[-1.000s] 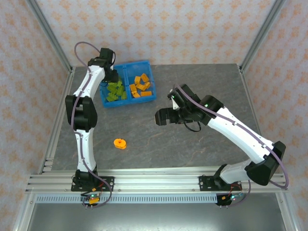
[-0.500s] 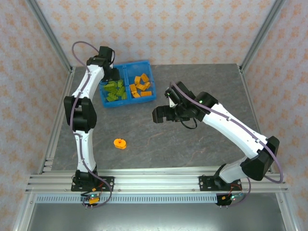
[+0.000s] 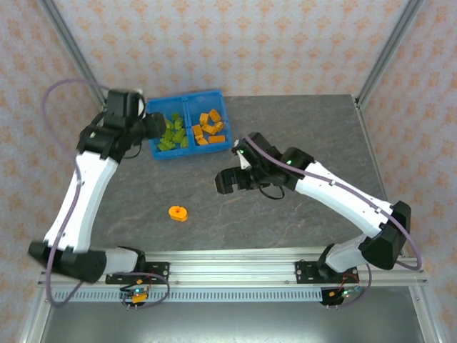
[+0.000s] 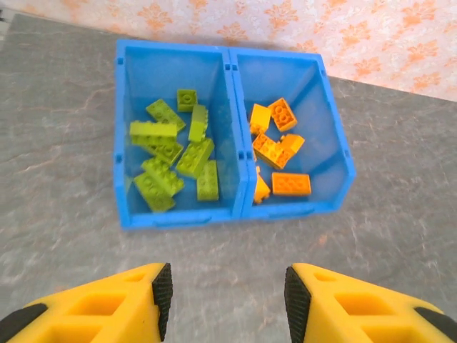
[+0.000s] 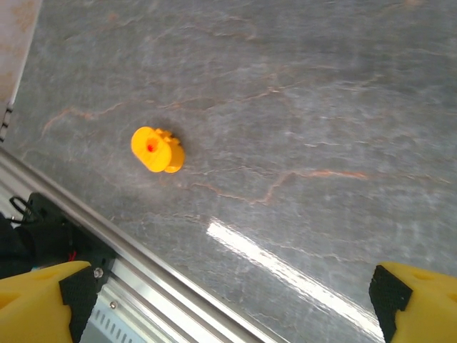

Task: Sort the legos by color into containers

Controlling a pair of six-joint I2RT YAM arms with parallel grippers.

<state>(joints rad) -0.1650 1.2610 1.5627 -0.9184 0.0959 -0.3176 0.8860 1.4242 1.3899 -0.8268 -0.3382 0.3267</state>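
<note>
Left wrist view is showing left gripper [image 4: 227,300] hovering narrowly parted, empty, by the bin [image 4: 233,107]; right gripper [image 5: 232,289] is hanging wide open near the orange piece [image 5: 157,149].

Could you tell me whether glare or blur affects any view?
Right wrist view: a bright glare streak crosses the grey marbled tabletop, clear of the crisp round orange plastic piece. Left wrist view: slightly soft, yellow fingers blurred, blue two-compartment plastic bin readable. Top external view: evenly lit, sharp except for the motion-blurred left arm.
</note>
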